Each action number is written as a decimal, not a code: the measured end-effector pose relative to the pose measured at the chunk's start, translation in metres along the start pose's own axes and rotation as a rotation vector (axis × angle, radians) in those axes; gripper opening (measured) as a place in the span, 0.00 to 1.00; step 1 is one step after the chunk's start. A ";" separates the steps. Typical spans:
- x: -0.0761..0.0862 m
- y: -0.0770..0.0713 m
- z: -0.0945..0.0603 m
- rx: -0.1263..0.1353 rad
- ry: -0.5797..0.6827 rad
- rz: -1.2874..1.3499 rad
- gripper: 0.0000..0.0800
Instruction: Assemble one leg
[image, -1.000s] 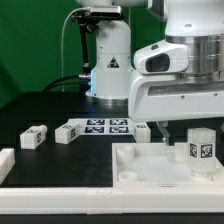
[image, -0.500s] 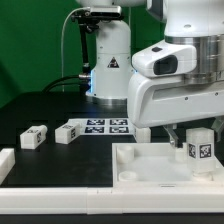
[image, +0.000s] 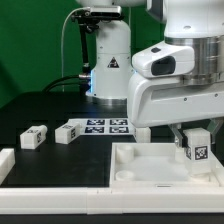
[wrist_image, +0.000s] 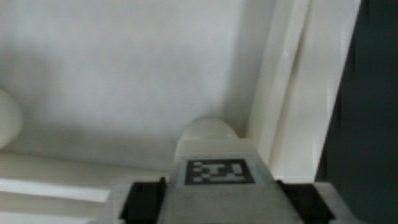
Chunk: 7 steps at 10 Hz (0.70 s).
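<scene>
My gripper (image: 196, 137) is shut on a leg (image: 197, 150), a stubby white block with a black-and-white tag. It holds the leg at the near right corner of the large white panel (image: 150, 165); I cannot tell if the leg touches the panel. In the wrist view the leg (wrist_image: 221, 160) sits between my dark fingers (wrist_image: 146, 203), its rounded tip over the panel (wrist_image: 125, 80) near its raised edge. Two more legs (image: 34, 137) (image: 68, 131) lie on the black table at the exterior view's left. A third white piece (image: 143, 131) stands behind the panel.
The marker board (image: 108, 125) lies on the table behind the panel. A white raised block (image: 6, 160) stands at the exterior view's left edge. The robot base (image: 107, 60) stands at the back. A white rail (image: 60, 198) runs along the front.
The wrist has stayed in place over the panel's right side. The held leg has shifted slightly to the exterior view's left and tilted a little. The loose legs have not moved.
</scene>
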<state>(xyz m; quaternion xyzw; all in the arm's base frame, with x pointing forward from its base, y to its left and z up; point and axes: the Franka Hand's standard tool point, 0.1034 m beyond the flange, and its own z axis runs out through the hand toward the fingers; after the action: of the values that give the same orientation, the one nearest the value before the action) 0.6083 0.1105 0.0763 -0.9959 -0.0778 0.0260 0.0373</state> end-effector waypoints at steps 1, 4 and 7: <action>0.000 -0.001 0.001 0.005 0.000 0.156 0.36; 0.009 -0.005 0.002 0.014 0.044 0.610 0.36; 0.012 -0.009 0.001 0.032 0.049 0.996 0.36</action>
<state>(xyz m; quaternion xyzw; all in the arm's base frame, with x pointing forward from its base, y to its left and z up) 0.6186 0.1214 0.0751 -0.9117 0.4087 0.0183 0.0373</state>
